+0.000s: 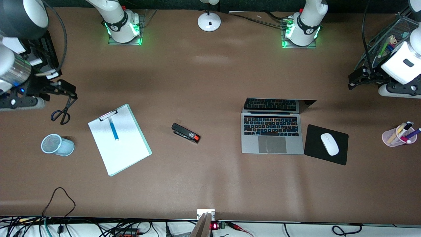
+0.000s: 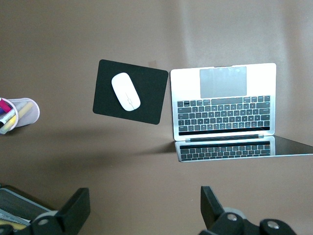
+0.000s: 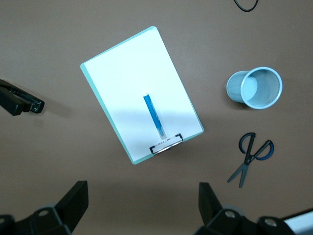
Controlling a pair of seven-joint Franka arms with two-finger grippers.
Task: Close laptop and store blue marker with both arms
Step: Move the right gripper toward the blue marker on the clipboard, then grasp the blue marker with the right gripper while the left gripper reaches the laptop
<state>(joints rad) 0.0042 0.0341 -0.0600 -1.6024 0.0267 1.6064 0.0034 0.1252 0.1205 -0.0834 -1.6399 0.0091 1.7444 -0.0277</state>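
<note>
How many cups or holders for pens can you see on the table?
2. A blue mesh cup stands empty beside the clipboard, at the right arm's end. A pink cup with pens stands beside the mouse pad, at the left arm's end.

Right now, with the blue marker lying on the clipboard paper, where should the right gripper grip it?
Grip the blue marker mid-barrel from straight above, fingers across its long axis. It lies flat and alone on the clipboard, so both sides are free. Right gripper is open.

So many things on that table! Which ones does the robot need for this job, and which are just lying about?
Needed: laptop, open; blue marker on the clipboard; blue mesh cup, probably.

Lying about: stapler, scissors, mouse, mouse pad, pink pen cup.
</note>
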